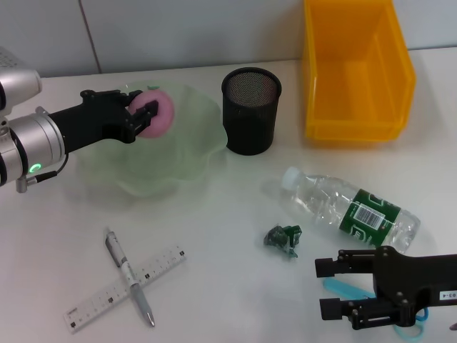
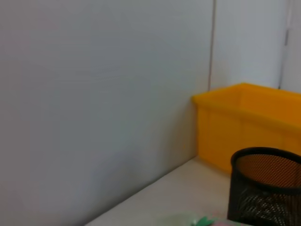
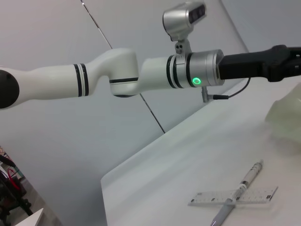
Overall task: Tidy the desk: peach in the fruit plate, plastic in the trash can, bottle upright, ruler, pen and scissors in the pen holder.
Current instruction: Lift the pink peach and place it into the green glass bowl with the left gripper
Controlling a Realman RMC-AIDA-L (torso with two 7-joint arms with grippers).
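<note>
Over the wide translucent pale green fruit plate [image 1: 187, 153] with its wavy rim, your left gripper [image 1: 145, 114] was clamped on the pink ball-shaped peach [image 1: 158, 114], held above the bowl's hollow at the desk's far left. Just beside the plate on its right stood the black wire-mesh pen holder [image 1: 250, 110], upright, and farther right the bright orange-yellow rectangular trash can [image 1: 355, 71] sat against the wall.

You had the clear plastic bottle [image 1: 350, 206] with its white cap and green barcode label lying on its side on the plain white desk [image 1: 228, 286], right of centre. Near its cap end lay a small crumpled piece of dark green plastic [image 1: 283, 238].

At the near left, the slim silver-white pen [image 1: 129, 276] lay crossed over the short flat white ruler [image 1: 126, 288], the 2 touching.

Your right gripper [image 1: 327, 288] hovered low at the near right with its fingers apart, over the light blue scissors [image 1: 344, 289], which it mostly hid.
</note>
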